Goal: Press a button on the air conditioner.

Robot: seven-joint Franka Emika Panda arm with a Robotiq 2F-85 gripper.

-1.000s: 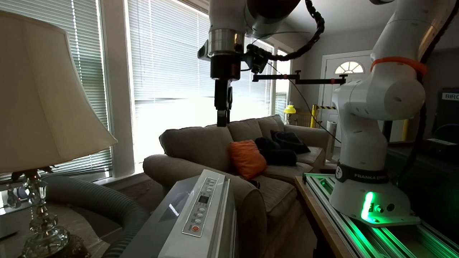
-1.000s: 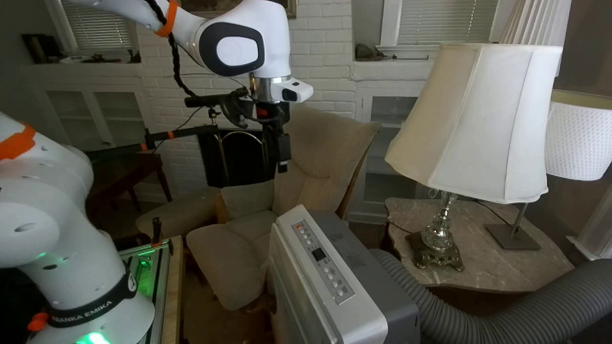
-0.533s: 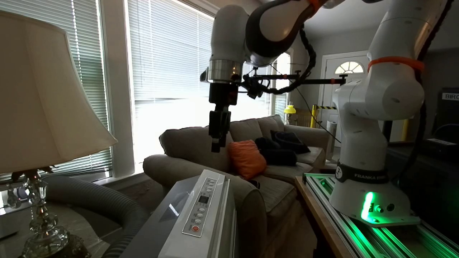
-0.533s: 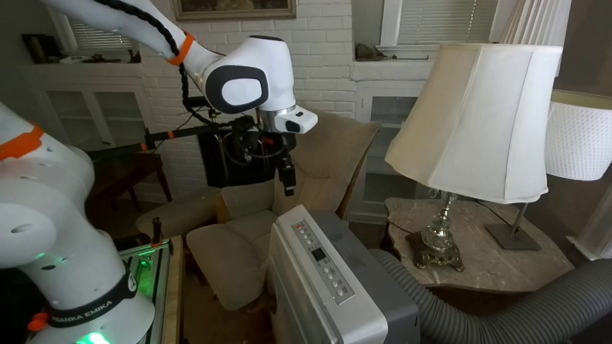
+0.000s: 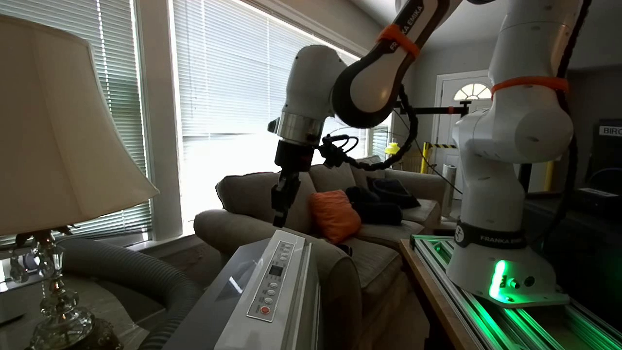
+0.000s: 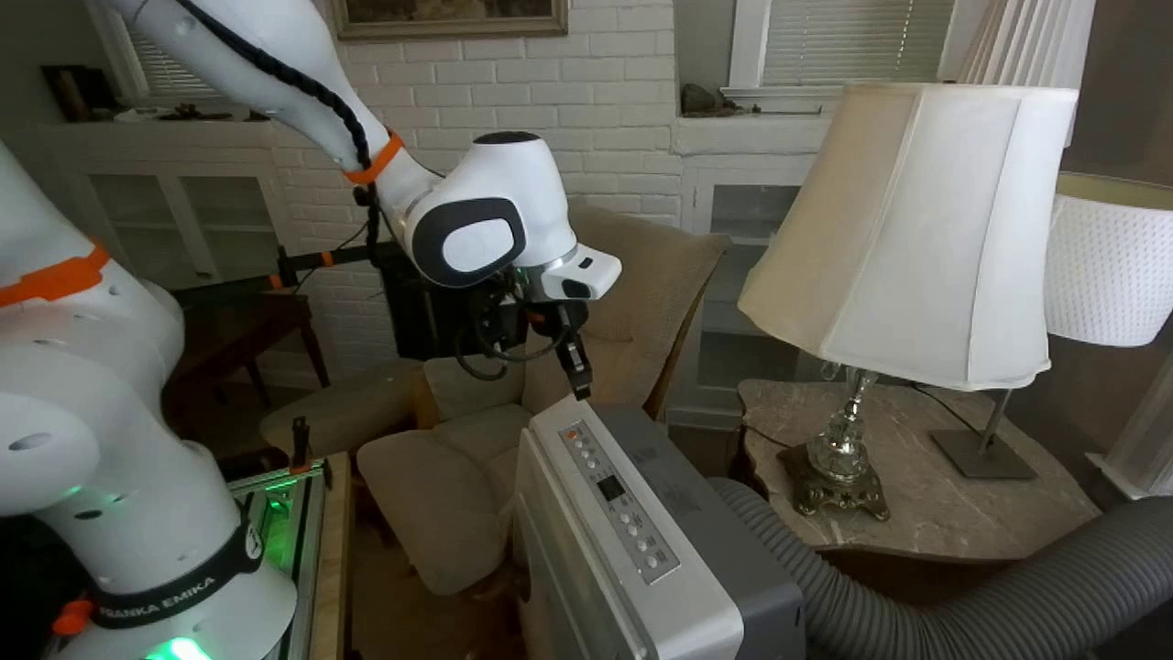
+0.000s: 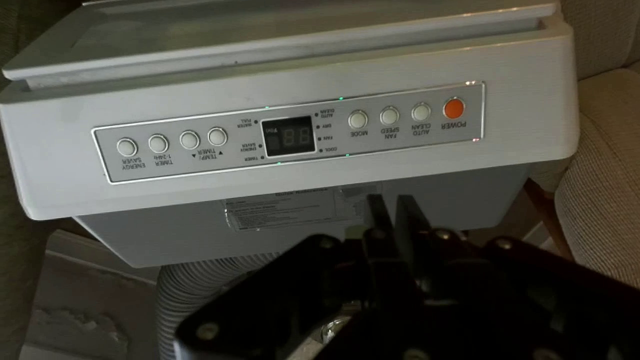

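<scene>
The air conditioner (image 7: 300,82) is a white unit with a grey back part, seen in all views. Its silver control panel holds a dark display (image 7: 289,136), several pale round buttons and an orange POWER button (image 7: 454,108). My gripper (image 7: 390,199) has its black fingers near each other, a narrow gap left between them and nothing in it. In the wrist view the fingertips overlap the grey back part, below the panel's edge. Both exterior views put the gripper (image 5: 279,222) above the unit, pointing down at a slant. How far the tips are from the surface I cannot tell.
A lamp with a cream shade (image 6: 907,238) stands on a marble-topped table (image 6: 953,509) beside the unit. A grey ribbed hose (image 6: 880,605) runs from its back. The grey sofa (image 5: 262,199) and a beige armchair (image 6: 476,458) are close by.
The arm has come down a long way over the last second. My gripper has dropped toward the air conditioner and tilted. The air conditioner has not moved.
</scene>
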